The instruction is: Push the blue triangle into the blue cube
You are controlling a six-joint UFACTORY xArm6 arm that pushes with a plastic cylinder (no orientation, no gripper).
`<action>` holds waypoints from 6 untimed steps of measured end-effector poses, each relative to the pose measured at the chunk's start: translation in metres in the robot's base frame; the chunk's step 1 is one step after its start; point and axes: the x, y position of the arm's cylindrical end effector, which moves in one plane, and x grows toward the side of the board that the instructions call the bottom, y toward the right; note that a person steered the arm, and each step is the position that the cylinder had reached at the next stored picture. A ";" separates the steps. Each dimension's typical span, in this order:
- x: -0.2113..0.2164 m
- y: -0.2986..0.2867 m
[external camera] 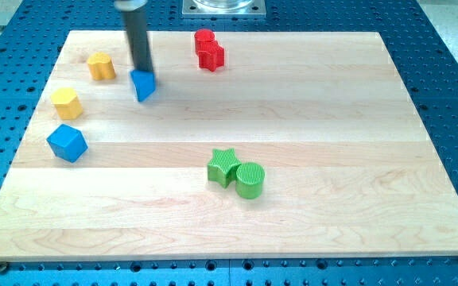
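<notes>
Wooden worktop (308, 103) noted; no claw fitted, so none to report. My tip (143, 71) touches the blue triangle (144, 85) from above (view's top), positioned to drive it toward the blue cube (67, 143), lower-left.

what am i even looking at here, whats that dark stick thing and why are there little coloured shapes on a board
This is one camera picture looking down at a wooden board on a blue perforated table. The dark stick is the end of a robot arm: it has no pincer, only a rod that slides blocks around. Its tip sits at the upper edge of the blue triangle, apparently touching it. Nothing is held; it only pushes. Lower towards the view's left lies the blue cube, its target. Also there: two yellow blocks at the view's left, two red blocks together at the top, and a green star touching a green cylinder.
</notes>
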 end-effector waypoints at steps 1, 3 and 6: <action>0.040 -0.007; 0.058 0.045; 0.047 -0.035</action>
